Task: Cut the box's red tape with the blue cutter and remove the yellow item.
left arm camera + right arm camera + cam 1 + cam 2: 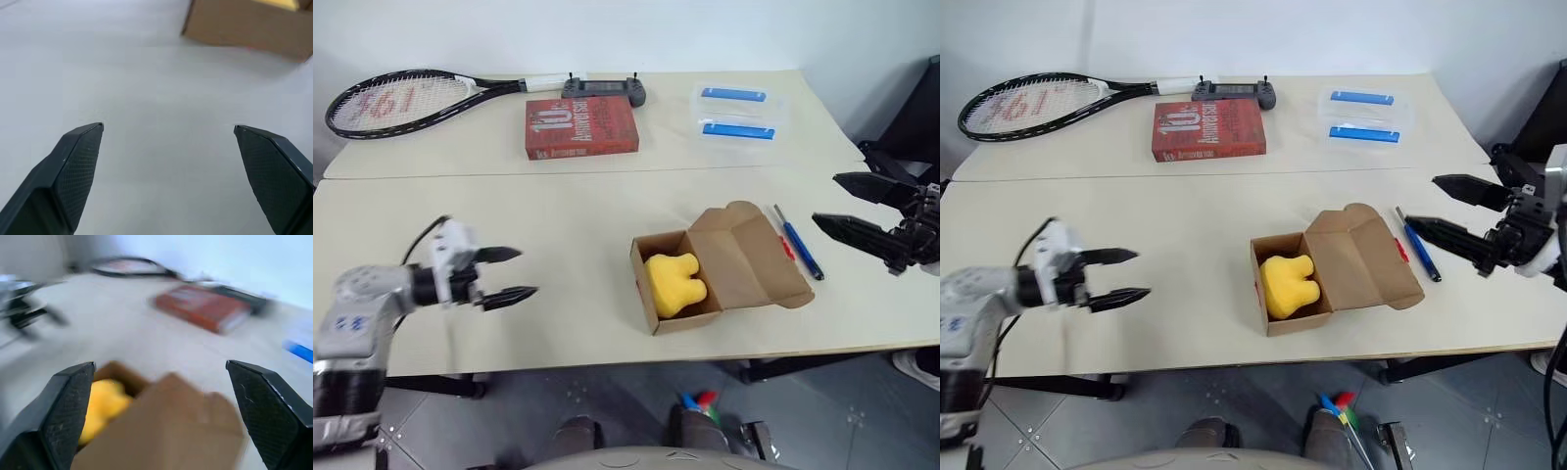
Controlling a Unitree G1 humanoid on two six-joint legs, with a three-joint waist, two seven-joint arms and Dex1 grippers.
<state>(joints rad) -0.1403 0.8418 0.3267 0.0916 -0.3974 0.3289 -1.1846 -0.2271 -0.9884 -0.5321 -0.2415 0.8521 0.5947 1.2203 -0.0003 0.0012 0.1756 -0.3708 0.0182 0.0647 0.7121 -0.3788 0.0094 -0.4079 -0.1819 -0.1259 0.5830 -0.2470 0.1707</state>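
Surface: pale table is carrying the opened box.
Yellow item: yellow item is sitting inside the box, not yet removed.
Left gripper: jaws are standing wide, empty; box is lying well off toward the robot's right.
Right gripper: jaws are gaping, empty; box is lying near, toward the robot's left, with the blue cutter between.
Nearer arm: right, judging by the gap.

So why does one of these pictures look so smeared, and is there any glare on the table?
Right wrist view: smeared by motion blur, so the box, the yellow item and the red book look soft, while the gripper's fingers stay sharp. Left wrist view: the table looks pale and washed out. Left eye view: crisp, even light, soft shadows, no strong glare.
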